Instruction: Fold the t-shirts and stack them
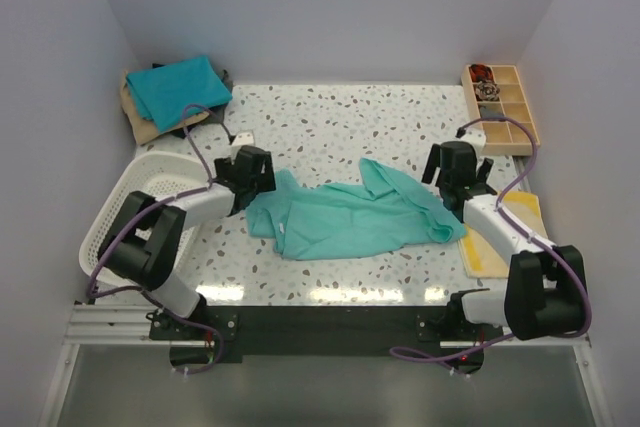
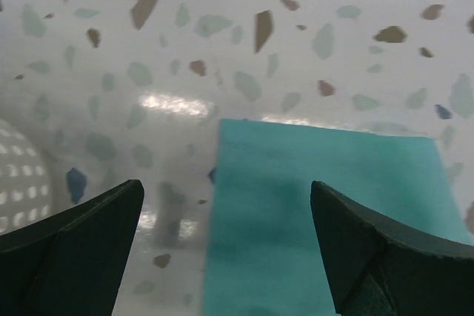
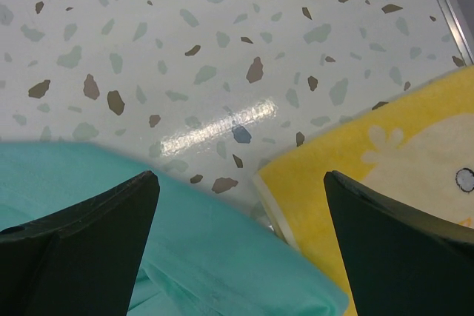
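A light sea-green t-shirt (image 1: 350,215) lies loosely spread and rumpled across the middle of the table. My left gripper (image 1: 252,169) is open just above its left edge; the left wrist view shows a flat corner of the cloth (image 2: 318,212) between the fingers. My right gripper (image 1: 458,169) is open over the shirt's right end; the right wrist view shows the cloth (image 3: 222,257) under the fingers. A folded teal-blue t-shirt (image 1: 178,90) lies on a tan one (image 1: 140,119) at the back left corner.
A white mesh basket (image 1: 135,202) stands at the left edge, also in the left wrist view (image 2: 18,175). A yellow and tan sheet (image 1: 505,232) lies at the right, touching the shirt in the right wrist view (image 3: 385,175). A wooden compartment tray (image 1: 500,105) sits back right.
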Motion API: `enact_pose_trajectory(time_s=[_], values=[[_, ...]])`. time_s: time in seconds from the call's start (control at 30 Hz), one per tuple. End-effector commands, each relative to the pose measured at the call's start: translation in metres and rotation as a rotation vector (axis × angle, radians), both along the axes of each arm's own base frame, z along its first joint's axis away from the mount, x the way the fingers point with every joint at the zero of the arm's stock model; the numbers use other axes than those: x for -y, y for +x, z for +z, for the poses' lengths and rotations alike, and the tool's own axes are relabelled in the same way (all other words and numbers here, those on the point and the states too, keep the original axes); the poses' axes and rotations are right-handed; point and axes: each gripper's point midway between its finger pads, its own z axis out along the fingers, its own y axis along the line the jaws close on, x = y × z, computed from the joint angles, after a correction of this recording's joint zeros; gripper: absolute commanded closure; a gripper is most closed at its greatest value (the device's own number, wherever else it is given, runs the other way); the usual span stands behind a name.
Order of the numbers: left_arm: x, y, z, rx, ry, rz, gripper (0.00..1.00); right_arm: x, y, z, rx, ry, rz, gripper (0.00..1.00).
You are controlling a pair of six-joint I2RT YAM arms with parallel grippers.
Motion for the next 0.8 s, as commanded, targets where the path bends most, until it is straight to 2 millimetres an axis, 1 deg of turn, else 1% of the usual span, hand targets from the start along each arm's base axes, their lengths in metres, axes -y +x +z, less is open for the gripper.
enact_pose_trajectory(time_s=[0.0,0.07,0.1,0.17,0.23,0.3,0.33,0.37,0.4,0.43,0.47,0.53,0.57,0.6,0.63,0.67,0.7,0.73,0.77], values=[[-0.057,-0.009,0.006,0.023,-0.064,0.152,0.0,-0.01,0.016,0.015,0.057,0.046,0.023,0.01],[-0.07,-0.009,0.006,0.021,-0.093,0.16,0.0,-0.012,0.017,0.013,0.056,0.054,0.029,0.01],[-0.084,-0.01,0.003,0.017,-0.098,0.186,0.0,-0.013,0.018,0.013,0.057,0.056,0.033,0.01],[-0.09,-0.01,0.003,0.015,-0.12,0.188,0.0,-0.014,0.018,0.01,0.049,0.062,0.038,0.01],[-0.098,-0.005,0.011,0.039,-0.111,0.202,0.0,-0.017,0.019,0.008,0.042,0.072,0.053,0.01],[-0.101,0.001,0.02,0.062,-0.101,0.203,0.0,-0.024,0.021,0.008,0.035,0.09,0.095,0.01],[-0.107,0.002,0.024,0.073,-0.087,0.223,0.0,-0.028,0.021,0.007,0.021,0.098,0.118,0.01],[-0.108,0.005,0.026,0.078,-0.094,0.217,0.0,-0.036,0.024,0.007,0.011,0.12,0.15,0.01],[-0.107,0.01,0.03,0.091,-0.111,0.205,0.0,-0.037,0.025,0.006,0.001,0.123,0.155,0.01],[-0.101,0.012,0.032,0.089,-0.133,0.178,0.0,-0.037,0.023,0.004,-0.024,0.117,0.162,0.01],[-0.096,0.015,0.034,0.09,-0.151,0.157,0.0,-0.039,0.026,0.004,-0.034,0.118,0.17,0.01],[-0.085,0.02,0.041,0.112,-0.192,0.111,0.0,-0.047,0.027,0.001,-0.062,0.13,0.22,0.01],[-0.081,0.021,0.045,0.123,-0.207,0.092,0.0,-0.063,0.033,0.006,-0.064,0.179,0.295,0.01],[-0.077,0.024,0.049,0.138,-0.22,0.066,0.0,-0.074,0.034,-0.004,-0.101,0.211,0.343,0.01],[-0.064,0.024,0.051,0.13,-0.258,0.005,0.01,-0.083,0.033,-0.007,-0.131,0.237,0.393,0.01],[-0.056,0.024,0.053,0.13,-0.281,-0.03,0.02,-0.095,0.04,0.0,-0.125,0.272,0.45,0.01],[-0.046,0.023,0.055,0.132,-0.307,-0.068,0.02,-0.117,0.037,-0.006,-0.155,0.35,0.541,0.01],[-0.033,0.021,0.058,0.13,-0.337,-0.111,0.03,-0.133,0.034,-0.004,-0.163,0.382,0.621,0.01],[-0.027,0.019,0.059,0.129,-0.338,-0.123,0.04,-0.146,0.037,0.004,-0.16,0.398,0.673,0.01]])
